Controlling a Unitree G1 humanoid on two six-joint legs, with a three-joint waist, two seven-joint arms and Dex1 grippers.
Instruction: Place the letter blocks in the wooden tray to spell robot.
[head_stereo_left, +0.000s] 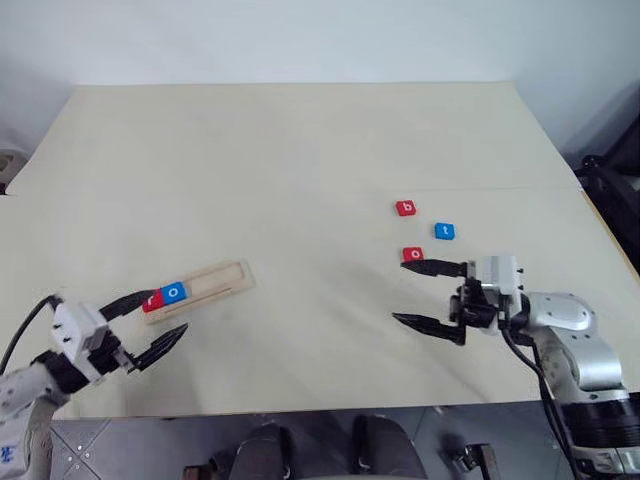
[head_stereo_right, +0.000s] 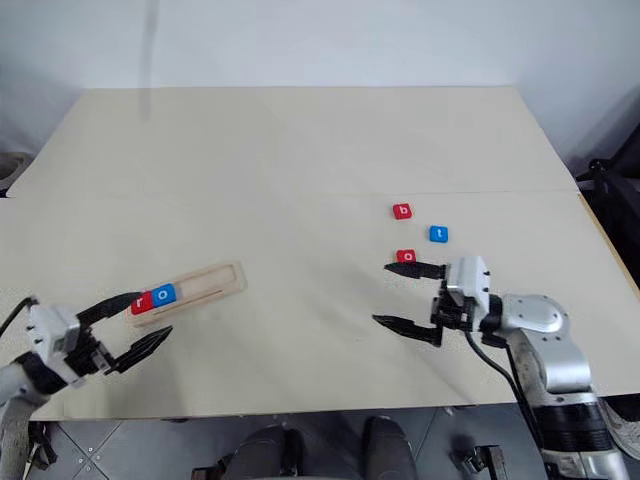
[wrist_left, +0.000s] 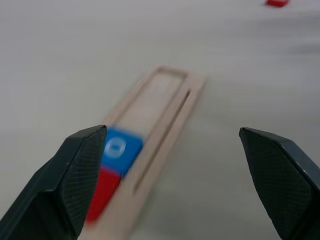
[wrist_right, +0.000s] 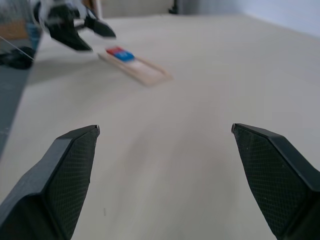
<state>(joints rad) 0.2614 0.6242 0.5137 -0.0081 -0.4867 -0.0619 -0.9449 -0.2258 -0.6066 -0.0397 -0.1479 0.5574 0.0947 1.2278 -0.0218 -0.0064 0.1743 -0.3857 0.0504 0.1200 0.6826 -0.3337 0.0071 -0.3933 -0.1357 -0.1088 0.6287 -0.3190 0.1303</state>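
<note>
Already the long pale wooden tray (head_stereo_left: 200, 285) on the beige table (head_stereo_left: 300, 150) holds a red r tile (head_stereo_left: 153, 302) and a blue o tile (head_stereo_left: 174, 293) side by side at its left end. Near the right gripper (head_stereo_left: 430, 295), jaws spread and empty, lie the red b tile (head_stereo_left: 405, 208), blue t tile (head_stereo_left: 444, 231) and red o tile (head_stereo_left: 412, 254). Beside the tray's filled end, the left gripper (head_stereo_left: 150, 325) hovers, likewise spread and empty.

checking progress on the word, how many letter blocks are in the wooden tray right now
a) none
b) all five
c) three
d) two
d: the wooden tray holds a red block and a blue o block side by side at one end, while the red b block, the blue t block and the red o block lie loose on the table.
</note>
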